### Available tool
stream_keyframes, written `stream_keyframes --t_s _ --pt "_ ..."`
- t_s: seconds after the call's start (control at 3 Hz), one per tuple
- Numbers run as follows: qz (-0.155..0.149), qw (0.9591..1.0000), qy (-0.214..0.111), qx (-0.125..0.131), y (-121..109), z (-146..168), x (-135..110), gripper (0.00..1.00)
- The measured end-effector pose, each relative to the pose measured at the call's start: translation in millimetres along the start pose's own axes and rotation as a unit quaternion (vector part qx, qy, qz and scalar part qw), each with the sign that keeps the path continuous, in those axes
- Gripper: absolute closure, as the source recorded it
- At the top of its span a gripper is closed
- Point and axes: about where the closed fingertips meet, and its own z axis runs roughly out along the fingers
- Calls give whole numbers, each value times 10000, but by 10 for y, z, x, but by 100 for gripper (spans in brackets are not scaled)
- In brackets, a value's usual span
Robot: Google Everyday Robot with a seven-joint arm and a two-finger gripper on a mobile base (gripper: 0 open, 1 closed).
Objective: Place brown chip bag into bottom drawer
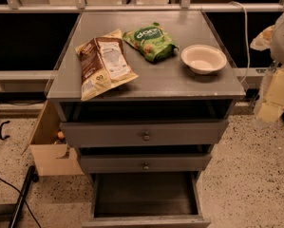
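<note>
Slip risk: brown chip bag (103,63) lies flat on table (189,87), well left of jaws at rt edge; apart or together, I can't tell.

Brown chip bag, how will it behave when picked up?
Flat and crinkly, the brown chip bag is probably light and floppy. Its corner sits at the cabinet top's front edge, so a push might slide it off. The gripper is far right.

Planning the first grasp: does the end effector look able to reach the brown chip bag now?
Probably yes: the brown chip bag lies uncovered on the cabinet top. The end effector, at the view's right edge, would pass over the bowl and green bag.
</note>
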Motion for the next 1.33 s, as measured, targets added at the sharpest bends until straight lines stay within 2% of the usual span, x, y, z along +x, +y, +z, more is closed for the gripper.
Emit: stream_keyframes --t_s 0.33,0.67,1.0,1.33 --pt "-1 10000 -1 2 -1 0 -1 0" --pt "-140 9998 -56 163 -68 -10 -65 0" --pt "-449 9980 -197 395 -221 8 -225 0" --pt "-815 9943 -383 577 -411 67 -451 0"
